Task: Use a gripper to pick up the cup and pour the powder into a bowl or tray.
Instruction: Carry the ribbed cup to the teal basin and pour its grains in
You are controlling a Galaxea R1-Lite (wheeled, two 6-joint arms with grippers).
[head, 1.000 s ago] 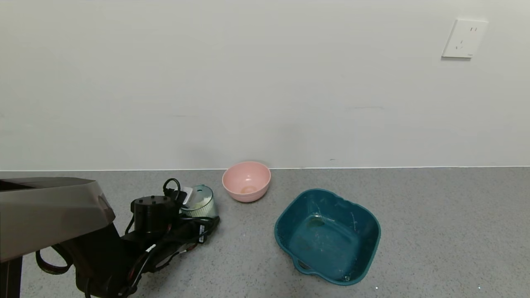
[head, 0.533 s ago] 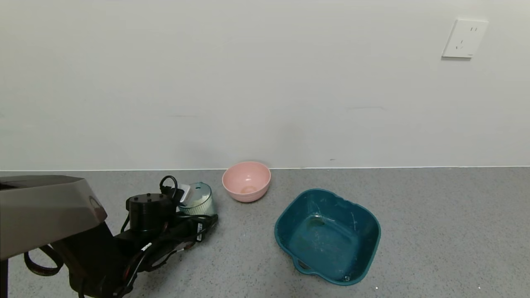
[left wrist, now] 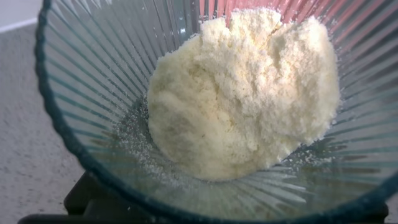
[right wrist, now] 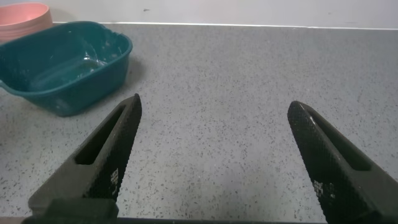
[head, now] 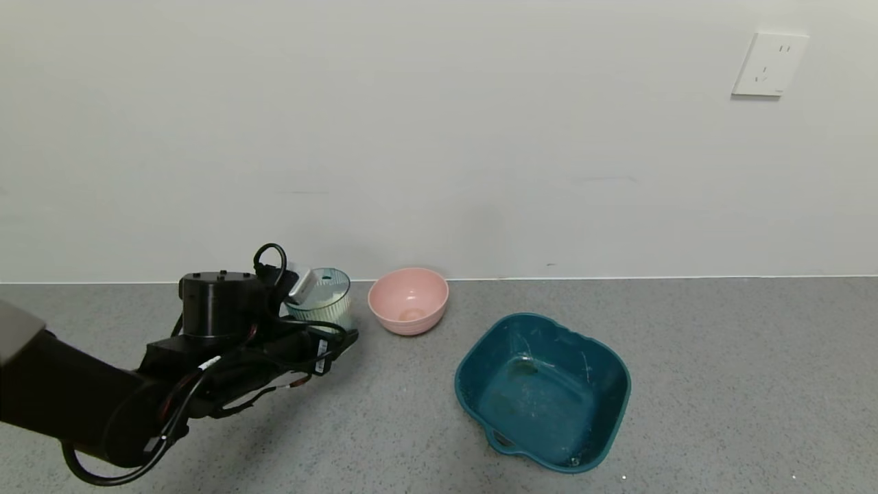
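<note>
My left gripper [head: 321,329] is shut on the ribbed translucent cup [head: 319,300] and holds it upright, lifted off the grey counter, left of the pink bowl. The left wrist view looks down into the cup [left wrist: 93,81], where a mound of cream powder [left wrist: 242,93] lies against the ribbed wall. The dark teal basin [head: 542,405] sits on the counter to the right of the cup, beyond the pink bowl, with only faint white streaks inside. It also shows in the right wrist view [right wrist: 62,68]. My right gripper [right wrist: 214,106] is open and empty over bare counter, out of the head view.
A small round pink bowl [head: 408,300] stands near the wall between cup and basin; it also shows in the right wrist view [right wrist: 22,15]. A white wall with a socket [head: 768,63] runs behind the counter.
My left arm has risen and lifted the cup off the counter, moving it slightly left and towards the wall. The basin and pink bowl have not moved.
</note>
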